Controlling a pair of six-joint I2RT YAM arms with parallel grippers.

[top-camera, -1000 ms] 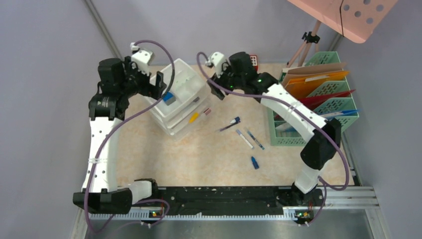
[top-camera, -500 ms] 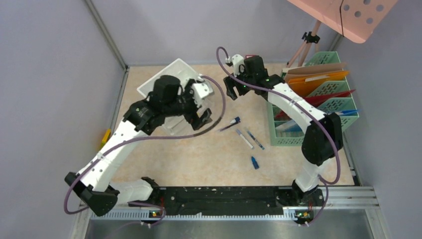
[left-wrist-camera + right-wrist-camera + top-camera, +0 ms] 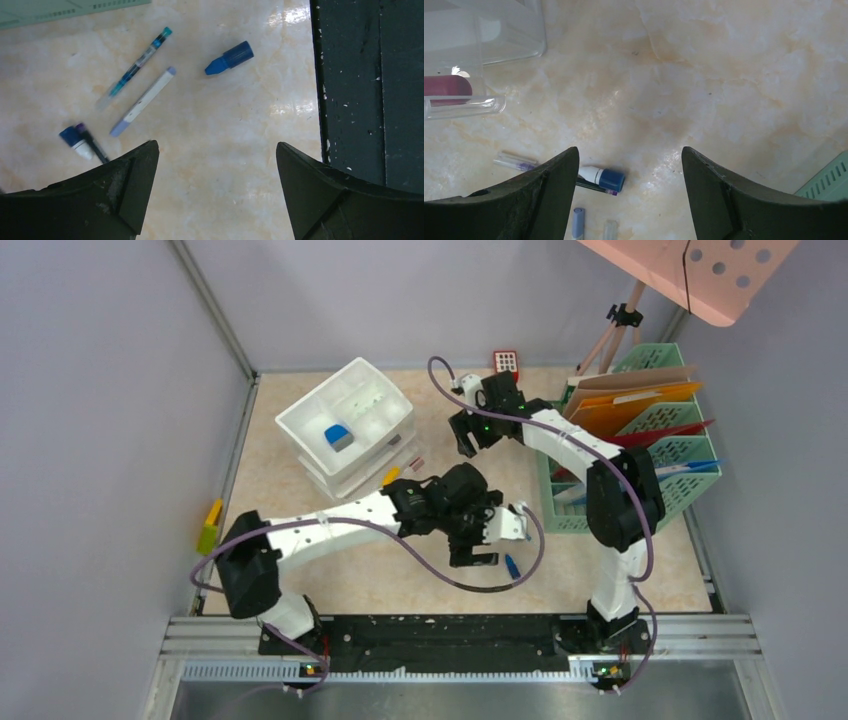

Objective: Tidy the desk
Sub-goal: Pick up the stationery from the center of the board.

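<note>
The desk (image 3: 400,570) is a beige marbled top. My left gripper (image 3: 480,548) hangs open and empty over its middle, beside a blue cap (image 3: 512,566). In the left wrist view the open gripper (image 3: 216,145) has bare desk between its fingers. Ahead of it lie the blue cap (image 3: 230,57), a clear teal pen (image 3: 135,67), a white-lilac pen (image 3: 145,100) and a blue-white marker (image 3: 75,140). My right gripper (image 3: 463,437) is open and empty farther back. In the right wrist view the open gripper (image 3: 629,149) hovers by the blue-white marker (image 3: 601,177).
A white drawer unit (image 3: 345,425) stands at the back left, with a yellow marker (image 3: 390,476) at its foot. A green mesh file rack (image 3: 650,440) with folders fills the right side. A red calculator (image 3: 506,361) stands at the back wall. A black rail (image 3: 365,100) runs along the near edge.
My left arm has swung from the drawer unit at the back left to the middle of the desk, over the pens. My right gripper has shifted slightly right and nearer.
</note>
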